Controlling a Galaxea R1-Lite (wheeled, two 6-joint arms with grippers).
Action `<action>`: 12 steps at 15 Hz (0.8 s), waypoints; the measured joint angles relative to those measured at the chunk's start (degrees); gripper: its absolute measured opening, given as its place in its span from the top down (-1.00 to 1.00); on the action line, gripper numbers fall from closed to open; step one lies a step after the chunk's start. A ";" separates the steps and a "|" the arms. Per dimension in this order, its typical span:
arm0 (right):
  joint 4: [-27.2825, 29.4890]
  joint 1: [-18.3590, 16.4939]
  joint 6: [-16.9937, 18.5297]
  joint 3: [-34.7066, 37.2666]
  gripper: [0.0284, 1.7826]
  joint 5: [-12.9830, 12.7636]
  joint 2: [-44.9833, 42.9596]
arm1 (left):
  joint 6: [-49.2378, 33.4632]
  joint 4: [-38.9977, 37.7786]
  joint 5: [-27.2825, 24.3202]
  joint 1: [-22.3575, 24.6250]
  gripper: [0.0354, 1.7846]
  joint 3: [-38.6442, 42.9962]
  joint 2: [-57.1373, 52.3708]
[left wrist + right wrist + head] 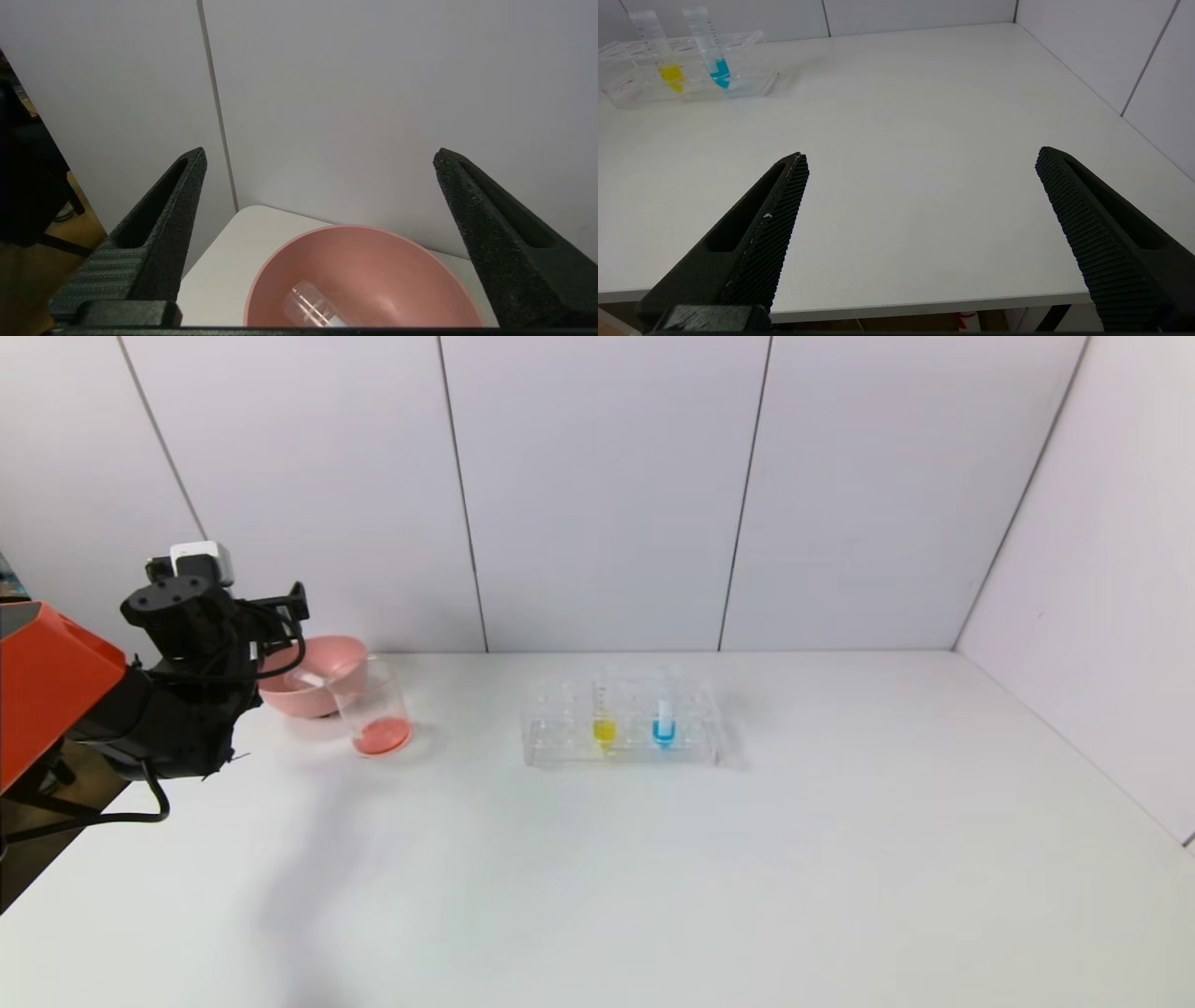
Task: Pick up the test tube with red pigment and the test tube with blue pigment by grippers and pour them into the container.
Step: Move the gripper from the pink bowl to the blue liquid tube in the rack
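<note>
The container (375, 707), a clear beaker, stands at the back left with orange-red liquid in its bottom. No tube with red liquid shows; a clear empty tube (312, 308) lies inside the pink bowl (411, 275). The blue test tube (665, 717) stands upright in the clear rack (560, 747), and it also shows in the right wrist view (715, 56). My left gripper (280, 616) hangs open and empty above the bowl, and its wrist view (320, 156) shows the jaws spread wide. My right gripper (922, 156) is open and empty over the table's front edge, out of the head view.
A tube with yellow liquid (604, 719) stands in the rack left of the blue one. The pink bowl (322, 658) sits just behind and left of the beaker. White wall panels close the back and the right side of the white table (747, 877).
</note>
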 joint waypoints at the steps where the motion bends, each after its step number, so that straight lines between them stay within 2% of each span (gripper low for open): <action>1: 0.00 0.00 0.00 0.00 -0.99 0.00 0.00 | -0.04 -0.04 -0.02 -0.11 -0.96 0.20 -0.13; 6: 0.00 0.00 0.00 0.00 -0.99 0.00 0.00 | -1.16 5.17 -1.88 -2.28 -0.98 6.12 -7.22; 8: 0.00 0.00 0.00 0.00 -0.99 0.00 0.00 | -2.67 9.12 -6.31 -3.28 -0.98 10.40 -12.15; 12: 0.00 0.00 0.00 0.00 -0.99 0.00 0.00 | -3.55 15.57 -19.09 -6.72 -0.98 22.39 -23.10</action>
